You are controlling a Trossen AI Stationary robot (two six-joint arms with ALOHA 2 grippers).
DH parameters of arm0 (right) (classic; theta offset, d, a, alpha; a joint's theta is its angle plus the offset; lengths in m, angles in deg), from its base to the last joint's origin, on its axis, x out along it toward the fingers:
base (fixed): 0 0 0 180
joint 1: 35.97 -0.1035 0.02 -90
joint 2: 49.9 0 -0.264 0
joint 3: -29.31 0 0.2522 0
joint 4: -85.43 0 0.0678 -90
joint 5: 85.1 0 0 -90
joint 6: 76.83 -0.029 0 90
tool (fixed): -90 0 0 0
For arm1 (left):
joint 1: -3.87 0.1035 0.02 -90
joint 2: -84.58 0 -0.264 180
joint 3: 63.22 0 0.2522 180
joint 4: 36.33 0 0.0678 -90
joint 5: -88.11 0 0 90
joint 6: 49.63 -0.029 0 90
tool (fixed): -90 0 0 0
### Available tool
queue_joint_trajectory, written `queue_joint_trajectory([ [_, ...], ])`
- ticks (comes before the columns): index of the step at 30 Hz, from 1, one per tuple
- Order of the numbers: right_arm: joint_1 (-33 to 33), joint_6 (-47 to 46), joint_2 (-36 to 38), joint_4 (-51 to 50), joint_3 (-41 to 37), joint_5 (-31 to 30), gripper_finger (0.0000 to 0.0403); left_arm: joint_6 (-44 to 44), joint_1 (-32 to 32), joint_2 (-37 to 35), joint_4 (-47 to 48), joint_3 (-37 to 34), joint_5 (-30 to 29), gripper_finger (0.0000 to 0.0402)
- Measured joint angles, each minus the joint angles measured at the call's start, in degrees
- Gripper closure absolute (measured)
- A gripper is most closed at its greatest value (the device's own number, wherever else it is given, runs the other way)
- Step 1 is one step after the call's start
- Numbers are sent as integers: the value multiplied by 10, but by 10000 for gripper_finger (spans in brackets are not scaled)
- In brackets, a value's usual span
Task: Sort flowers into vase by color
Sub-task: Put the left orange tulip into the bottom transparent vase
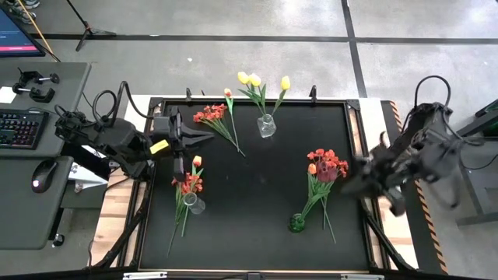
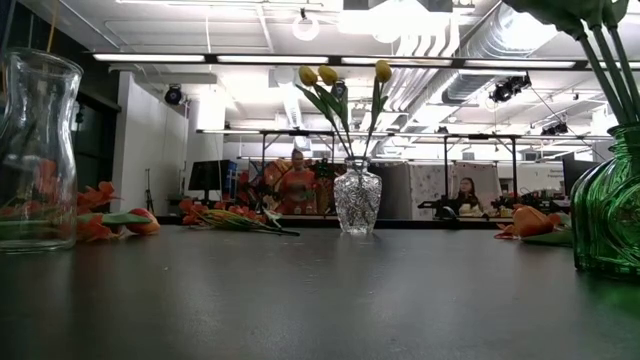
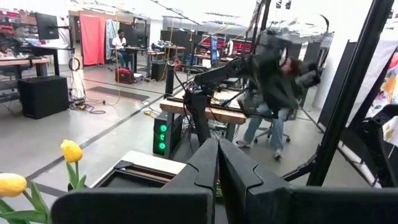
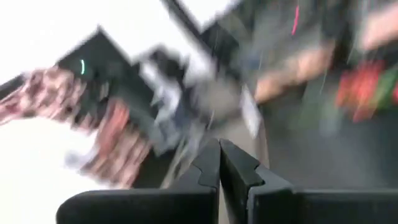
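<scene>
Yellow tulips [image 1: 253, 80] stand with their stems in a clear cut-glass vase [image 2: 357, 197] at the far middle of the black mat. Red flowers [image 1: 327, 165] stand with their stems in a green vase [image 1: 297, 223] at the near right. A bunch of red and orange flowers [image 1: 212, 115] lies flat at the far left. More orange-red flowers [image 1: 189, 183] lie beside a plain clear vase [image 1: 194, 204] at the near left. My left gripper [image 1: 204, 138] hovers shut over the mat's left side. My right gripper [image 1: 354, 183], blurred, is shut at the mat's right edge, near the red flowers.
A desk with a keyboard [image 1: 19, 128] and a mouse [image 1: 39, 183] stands left of the table. The middle of the mat [image 1: 257, 187] is bare. People sit and stand in the room beyond the table's far edge [image 2: 297, 180].
</scene>
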Motion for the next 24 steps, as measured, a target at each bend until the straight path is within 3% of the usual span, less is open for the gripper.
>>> queue_joint_trajectory([
  [5,68,182,0,21,50,-136,403,-1,8,-3,-1,0,-13,401],
  [9,158,224,0,21,62,-160,403,1,13,-6,8,0,-13,402],
  [14,281,210,-22,28,61,-53,403,33,12,-27,78,0,-54,401],
  [17,345,211,-51,62,61,33,403,98,20,-48,148,0,-99,396],
  [20,402,210,-85,102,63,102,403,181,51,-70,231,0,-105,381],
  [24,461,187,-131,99,92,146,403,290,102,-83,393,0,-97,345],
])
